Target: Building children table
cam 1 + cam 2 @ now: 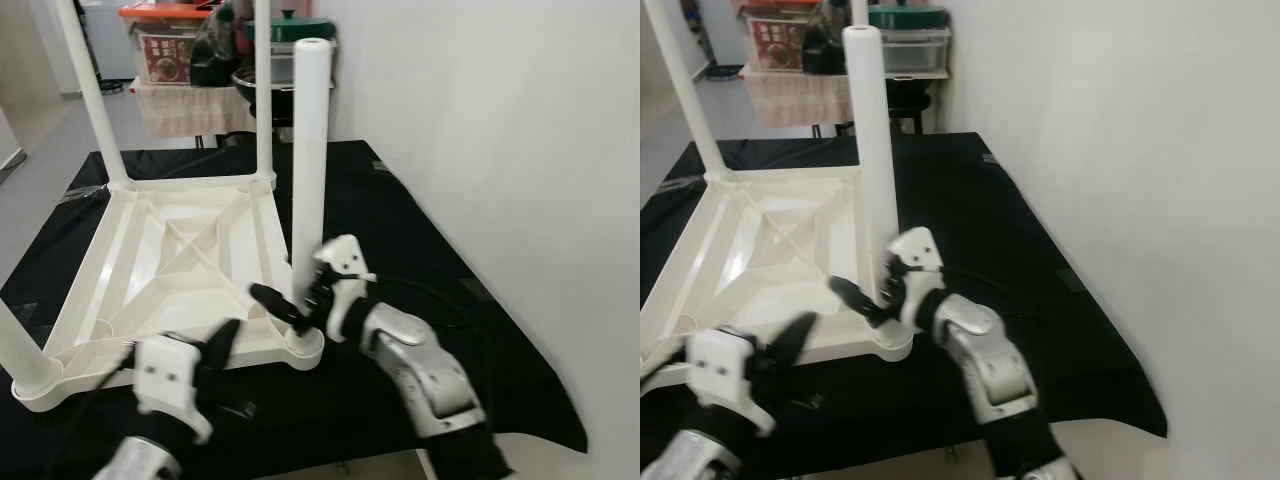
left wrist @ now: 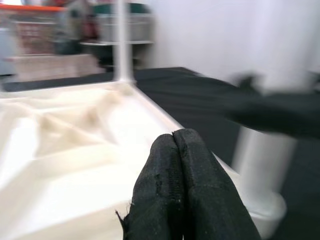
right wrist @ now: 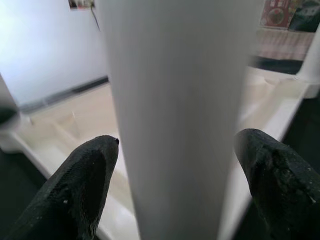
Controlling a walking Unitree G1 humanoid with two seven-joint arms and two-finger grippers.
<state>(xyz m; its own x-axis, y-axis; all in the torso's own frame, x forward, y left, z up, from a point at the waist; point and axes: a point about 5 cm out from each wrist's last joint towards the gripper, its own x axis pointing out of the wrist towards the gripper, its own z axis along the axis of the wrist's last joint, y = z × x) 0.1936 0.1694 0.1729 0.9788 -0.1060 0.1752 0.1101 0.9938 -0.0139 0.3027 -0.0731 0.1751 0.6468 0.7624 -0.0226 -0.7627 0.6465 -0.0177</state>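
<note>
Your view looks down on a white plastic children's tabletop (image 1: 170, 260) lying upside down on a black cloth (image 1: 420, 250) that covers a table beside a white wall (image 1: 520, 130). Three legs already stand upright in its corner sockets: two far legs (image 1: 95, 95) and one at the near left corner (image 1: 20, 350). A fourth white leg (image 1: 310, 160) stands upright in the near right corner socket (image 1: 300, 345). Your right pincer (image 1: 290, 300) sits low on this leg, its two black fingers (image 3: 75, 185) spread apart on either side of the tube, close to it but with a gap visible on each side. Your left pincer (image 1: 215, 345) moves at the near edge of the tabletop, just left of that socket, with its fingers (image 2: 185, 190) pressed together and holding nothing. Beyond the cloth, storage boxes (image 1: 165, 40) and a dark pot sit on a bench draped in pale cloth (image 1: 190, 105).
</note>
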